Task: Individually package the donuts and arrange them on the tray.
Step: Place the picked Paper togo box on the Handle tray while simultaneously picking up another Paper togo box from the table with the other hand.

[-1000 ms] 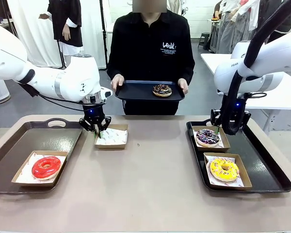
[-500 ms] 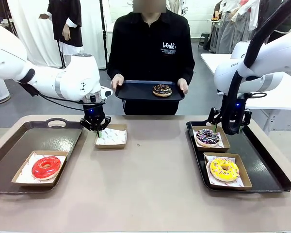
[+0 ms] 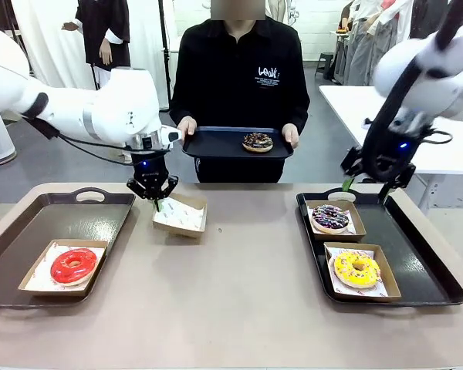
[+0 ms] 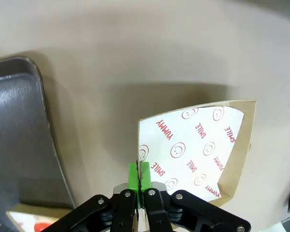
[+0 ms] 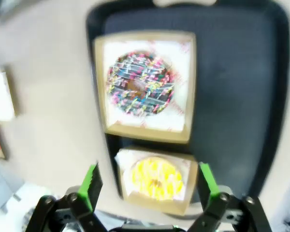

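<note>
Tan, matte worktop (image 3: 239, 308) carries two dark trays: a glossy red donut (image 3: 73, 265) boxed on the left one, yellow donut (image 3: 356, 268) and purple donut (image 3: 330, 218) boxed on the right. Mid-worktop, the left end effector (image 3: 157, 203) pinches a tilted paper-lined cardboard box (image 3: 180, 216) by its rim; the right end effector (image 3: 366, 187) hangs spread. Beyond, a person holds a tray (image 3: 216, 146) bearing the chocolate donut (image 3: 258, 142).

Bright, even indoor light fills the front view, which is sharp except for the motion-blurred right arm, with soft shadows beneath the boxes. The right wrist view is heavily motion-blurred except for the gripper's fingers. The left wrist view is crisp, curving at its edges, with a broad soft shadow on the table (image 4: 150, 43).
</note>
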`<state>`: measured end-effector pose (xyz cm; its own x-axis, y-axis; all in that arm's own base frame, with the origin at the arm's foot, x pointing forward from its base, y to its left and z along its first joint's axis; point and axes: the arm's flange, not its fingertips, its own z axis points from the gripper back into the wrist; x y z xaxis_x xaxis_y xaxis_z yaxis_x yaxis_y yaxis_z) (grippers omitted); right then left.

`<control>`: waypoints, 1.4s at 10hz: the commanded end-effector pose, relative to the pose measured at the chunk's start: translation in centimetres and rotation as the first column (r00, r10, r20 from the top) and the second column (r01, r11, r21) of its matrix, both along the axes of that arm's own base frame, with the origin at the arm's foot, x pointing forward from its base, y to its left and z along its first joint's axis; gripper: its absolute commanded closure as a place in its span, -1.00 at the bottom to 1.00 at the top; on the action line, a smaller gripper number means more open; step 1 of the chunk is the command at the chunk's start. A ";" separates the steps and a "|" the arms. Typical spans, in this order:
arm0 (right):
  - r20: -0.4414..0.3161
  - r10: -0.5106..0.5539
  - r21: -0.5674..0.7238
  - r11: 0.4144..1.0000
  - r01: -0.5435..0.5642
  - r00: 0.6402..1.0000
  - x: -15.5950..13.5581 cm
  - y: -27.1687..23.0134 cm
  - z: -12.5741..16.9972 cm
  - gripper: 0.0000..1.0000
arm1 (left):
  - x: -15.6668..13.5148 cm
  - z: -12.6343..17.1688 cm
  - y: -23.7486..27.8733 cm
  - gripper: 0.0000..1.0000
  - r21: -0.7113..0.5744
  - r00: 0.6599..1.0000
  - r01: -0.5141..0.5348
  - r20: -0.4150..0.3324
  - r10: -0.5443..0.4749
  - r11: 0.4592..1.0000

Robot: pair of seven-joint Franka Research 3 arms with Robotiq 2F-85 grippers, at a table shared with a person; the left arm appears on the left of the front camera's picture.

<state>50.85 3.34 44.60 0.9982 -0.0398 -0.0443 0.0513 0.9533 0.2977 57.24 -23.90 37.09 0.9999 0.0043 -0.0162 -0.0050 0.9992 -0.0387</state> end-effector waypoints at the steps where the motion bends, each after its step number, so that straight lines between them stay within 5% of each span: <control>1: -0.017 -0.050 0.199 0.979 0.052 0.999 -3.0 -6.6 2.6 -1.00 | -0.5 3.1 -0.6 1.00 0.004 1.000 0.010 0.005 -0.010 1.000; 3: -0.068 -0.146 0.401 0.902 0.161 0.987 -4.2 -13.9 4.4 -1.00 | -0.7 6.6 -2.1 1.00 -0.007 0.998 0.011 0.056 -0.011 1.000; 5: -0.067 -0.187 0.526 0.828 0.194 0.980 -5.4 -19.9 3.2 -1.00 | -0.7 10.3 -3.7 1.00 -0.026 0.996 -0.006 0.094 0.008 1.000; 7: 0.048 -0.197 0.601 0.789 0.129 0.979 -6.1 -24.0 1.5 -1.00 | 0.0 13.1 -5.5 1.00 -0.023 0.991 -0.034 0.125 0.036 0.999; 10: 0.250 -0.273 0.672 0.740 0.037 0.929 -8.0 -28.8 -1.1 -1.00 | 2.1 15.5 -7.1 1.00 -0.034 0.989 -0.096 0.106 0.099 0.995; 12: 0.327 -0.334 0.699 0.715 0.012 0.884 -9.6 -30.9 -2.3 -1.00 | 3.4 15.4 -7.8 1.00 -0.034 0.989 -0.118 0.083 0.120 0.992; 14: 0.301 -0.362 0.716 0.697 0.041 0.882 -10.8 -31.9 -3.2 -1.00 | 4.2 15.2 -7.8 1.00 -0.034 0.987 -0.140 0.076 0.142 0.990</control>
